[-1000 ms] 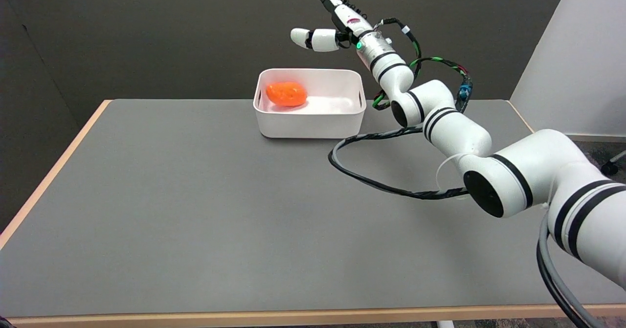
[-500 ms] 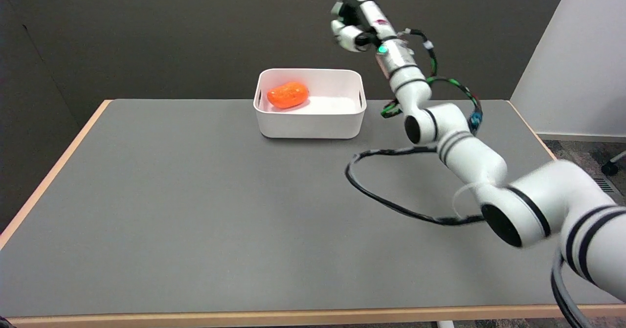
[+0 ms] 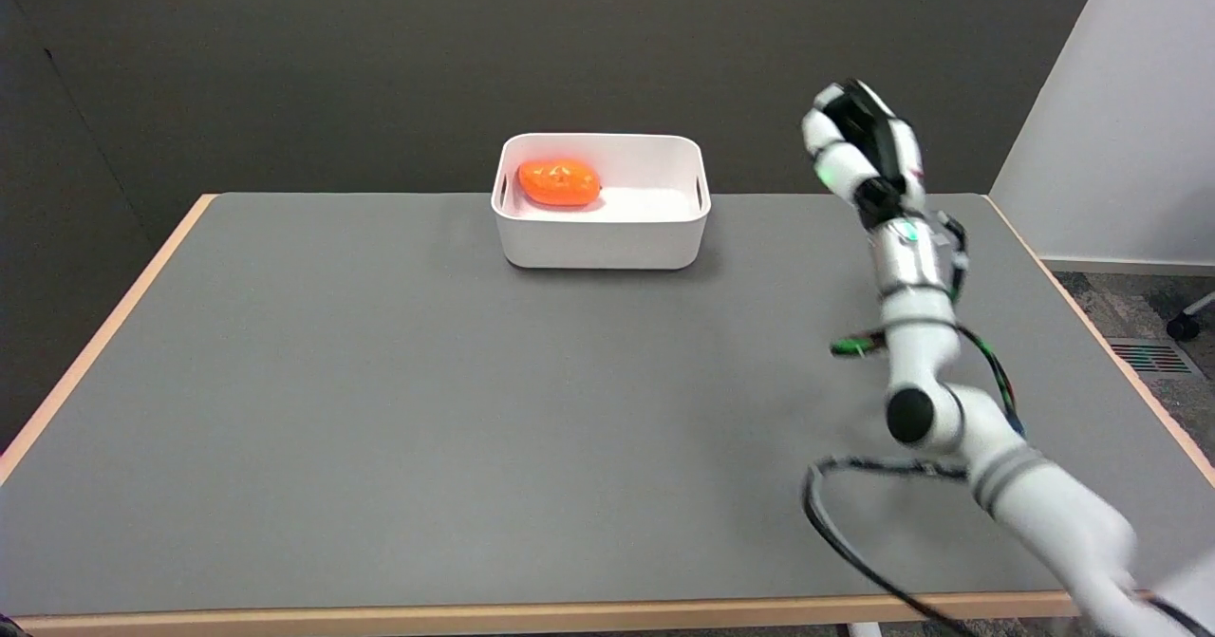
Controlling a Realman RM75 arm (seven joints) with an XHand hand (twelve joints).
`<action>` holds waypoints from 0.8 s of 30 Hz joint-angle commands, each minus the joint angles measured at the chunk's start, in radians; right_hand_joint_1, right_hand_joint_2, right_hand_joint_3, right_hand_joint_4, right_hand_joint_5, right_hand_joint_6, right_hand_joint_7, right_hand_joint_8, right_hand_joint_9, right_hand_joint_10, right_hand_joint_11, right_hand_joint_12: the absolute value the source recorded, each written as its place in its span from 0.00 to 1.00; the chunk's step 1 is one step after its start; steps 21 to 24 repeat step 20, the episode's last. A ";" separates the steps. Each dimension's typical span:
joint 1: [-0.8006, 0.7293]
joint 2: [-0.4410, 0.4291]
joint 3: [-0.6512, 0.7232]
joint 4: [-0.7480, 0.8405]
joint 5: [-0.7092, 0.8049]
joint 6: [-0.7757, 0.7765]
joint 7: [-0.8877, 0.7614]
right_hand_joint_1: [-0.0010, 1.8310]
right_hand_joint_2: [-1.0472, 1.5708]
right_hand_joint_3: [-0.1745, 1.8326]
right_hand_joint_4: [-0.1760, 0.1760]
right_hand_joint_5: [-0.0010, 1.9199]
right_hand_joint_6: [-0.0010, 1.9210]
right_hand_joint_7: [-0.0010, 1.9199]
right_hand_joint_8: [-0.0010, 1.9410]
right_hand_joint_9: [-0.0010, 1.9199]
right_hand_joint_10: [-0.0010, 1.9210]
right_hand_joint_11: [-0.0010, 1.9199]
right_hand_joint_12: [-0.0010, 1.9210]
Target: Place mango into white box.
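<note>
The orange mango [image 3: 558, 182] lies inside the white box [image 3: 601, 234], in its left half, at the far middle of the table. My right hand [image 3: 857, 140] is raised in the air well to the right of the box, apart from it, with its fingers curled in and nothing in them. Its white forearm runs down toward the lower right corner.
The grey table [image 3: 380, 409] has a light wooden edge. A black cable [image 3: 854, 542] loops from the arm above the near right part of the table. A white wall panel [image 3: 1130, 105] stands at the far right.
My right hand has pulled back from above the box, moving right and toward the near side, and its fingers have curled in. The mango has rocked slightly inside the box.
</note>
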 commanded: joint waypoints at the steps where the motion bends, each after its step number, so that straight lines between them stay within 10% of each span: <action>1: -0.495 0.042 0.036 -0.356 0.281 -0.212 0.179 0.58 0.89 0.21 0.28 0.21 0.92 0.35 0.86 0.34 0.99 0.06 1.00; 24: -0.396 0.050 -0.069 -0.372 0.185 -0.208 0.174 0.59 0.86 0.26 0.30 0.23 0.90 0.36 0.85 0.35 0.99 0.05 1.00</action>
